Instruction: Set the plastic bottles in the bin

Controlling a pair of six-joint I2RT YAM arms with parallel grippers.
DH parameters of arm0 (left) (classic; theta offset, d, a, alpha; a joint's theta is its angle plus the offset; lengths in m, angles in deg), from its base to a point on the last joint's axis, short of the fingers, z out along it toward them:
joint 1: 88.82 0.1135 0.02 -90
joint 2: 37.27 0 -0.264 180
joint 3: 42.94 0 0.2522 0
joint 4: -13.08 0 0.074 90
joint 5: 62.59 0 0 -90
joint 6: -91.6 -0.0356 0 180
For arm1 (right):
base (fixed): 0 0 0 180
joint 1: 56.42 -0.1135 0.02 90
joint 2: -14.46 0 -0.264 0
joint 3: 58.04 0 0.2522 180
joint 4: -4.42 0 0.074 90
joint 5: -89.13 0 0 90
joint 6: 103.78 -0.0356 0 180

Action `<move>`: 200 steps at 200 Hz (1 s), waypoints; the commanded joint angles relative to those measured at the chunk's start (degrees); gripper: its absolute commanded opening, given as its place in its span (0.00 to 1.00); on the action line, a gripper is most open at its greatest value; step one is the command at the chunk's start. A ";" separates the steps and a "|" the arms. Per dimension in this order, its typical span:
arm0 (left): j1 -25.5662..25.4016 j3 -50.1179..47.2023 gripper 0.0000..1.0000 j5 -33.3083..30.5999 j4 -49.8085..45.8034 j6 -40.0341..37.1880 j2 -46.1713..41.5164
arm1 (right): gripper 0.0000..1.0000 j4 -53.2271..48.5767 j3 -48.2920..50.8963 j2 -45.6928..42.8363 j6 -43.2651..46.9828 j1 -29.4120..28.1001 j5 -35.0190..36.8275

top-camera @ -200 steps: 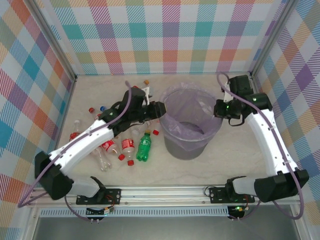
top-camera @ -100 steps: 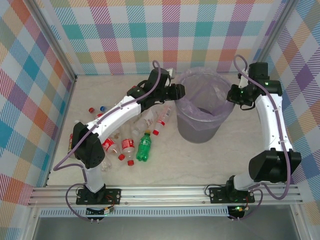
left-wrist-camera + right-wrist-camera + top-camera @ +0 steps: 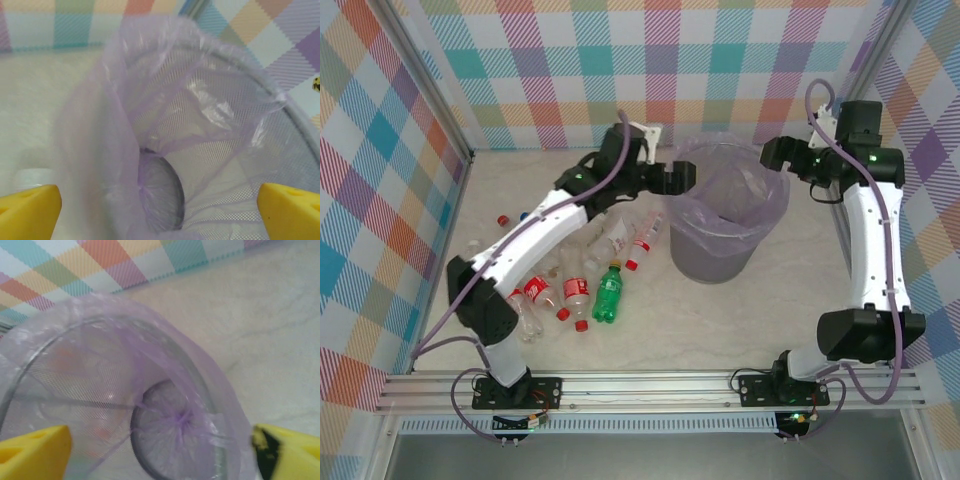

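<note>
- The plastic bottles (image 3: 575, 290) lie clustered on the bench (image 3: 770, 310) at the lower left of the top view, with a green bottle (image 3: 608, 295) among them.
- The bin (image 3: 712, 262) stands at centre frame, just right of the cluster, with a lavender bag (image 3: 760, 200) draped over its rim.
- The left fingers (image 3: 30, 212) sit at the bottom corners of the left wrist view, spread wide and gripping nothing, above the bin's left rim.
- The right fingers (image 3: 32, 452) are just as wide and empty, over the bin's upper-right rim.
- The wrist views look down inside the bin at its mesh wall (image 3: 220, 150) and the bag's gathered knot (image 3: 180, 419); the top view takes in the bottles.
</note>
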 commanded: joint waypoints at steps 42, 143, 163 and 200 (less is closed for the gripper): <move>9.90 -8.16 1.00 -20.86 -22.58 -1.41 -21.28 | 0.99 5.48 4.77 -13.70 -4.11 0.34 -5.06; 61.76 -40.86 0.90 -14.75 -14.27 3.49 -26.86 | 0.99 11.43 29.74 -28.38 -5.57 0.37 -5.87; 61.70 -38.36 0.88 -14.78 -13.81 -0.92 -20.95 | 0.99 8.94 29.18 -30.72 -3.33 0.44 -2.59; 61.87 -33.65 0.87 -13.84 -16.45 -6.85 -10.33 | 0.99 3.59 25.42 -32.25 1.47 0.62 2.38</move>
